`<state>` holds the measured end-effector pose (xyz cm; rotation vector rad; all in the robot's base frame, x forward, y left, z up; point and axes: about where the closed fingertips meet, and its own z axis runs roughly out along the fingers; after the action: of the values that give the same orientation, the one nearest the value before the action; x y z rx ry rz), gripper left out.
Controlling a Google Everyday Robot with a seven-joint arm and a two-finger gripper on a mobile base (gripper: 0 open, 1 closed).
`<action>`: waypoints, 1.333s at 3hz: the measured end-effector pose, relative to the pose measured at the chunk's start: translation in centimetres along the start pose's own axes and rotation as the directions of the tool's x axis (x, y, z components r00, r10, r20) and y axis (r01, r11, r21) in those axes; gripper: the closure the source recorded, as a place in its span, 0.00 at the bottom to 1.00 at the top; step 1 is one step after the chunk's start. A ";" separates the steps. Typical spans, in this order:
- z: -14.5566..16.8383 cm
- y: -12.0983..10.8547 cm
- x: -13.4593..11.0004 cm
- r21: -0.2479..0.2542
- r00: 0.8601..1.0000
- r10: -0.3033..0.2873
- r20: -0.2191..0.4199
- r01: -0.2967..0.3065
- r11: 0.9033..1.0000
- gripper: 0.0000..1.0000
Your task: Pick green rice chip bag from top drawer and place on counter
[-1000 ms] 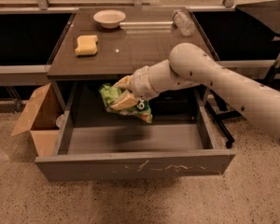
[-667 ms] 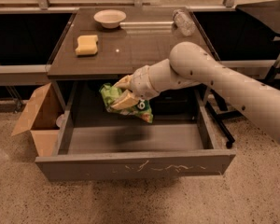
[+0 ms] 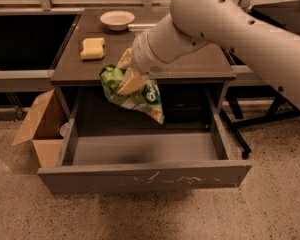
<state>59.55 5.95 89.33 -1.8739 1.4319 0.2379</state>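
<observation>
Our tool (image 3: 124, 77), at the end of the thick white arm (image 3: 225, 24) that reaches in from the upper right, is clamped on the crinkled bright green rice chip bag (image 3: 142, 98), with its tan fingers (image 3: 131, 83) pinching the bag's upper part. We see the bag held in the air, right at the front edge of the bench (image 3: 195, 64), a flat glossy dark grey-brown square top. The bag's lower end droops below that edge, over the back of the wide shallow grey top drawer (image 3: 145, 176). The drawer stands pulled out toward us, and its flat front panel is scuffed with pale scratches. We cannot tell whether the bag touches the bench edge. On the bench, well to the left of the tool, lies a yellow rectangular sponge (image 3: 92, 48). Behind it, near the far edge, sits a small pale round bowl (image 3: 117, 19). On the speckled floor (image 3: 270, 204), just beside the drawer's left side, stands an open brown cardboard box (image 3: 40, 126).
</observation>
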 end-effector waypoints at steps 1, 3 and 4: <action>-3.3 -1.5 -1.9 0.031 0.995 -0.040 -0.093 0.043 0.999 1.00; -5.4 -3.6 -2.6 0.073 0.991 -0.059 -0.124 0.069 0.995 1.00; -5.3 -4.3 -2.3 0.079 0.988 -0.058 -0.141 0.070 0.994 1.00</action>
<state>61.05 4.62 96.26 -1.8947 1.4477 0.0154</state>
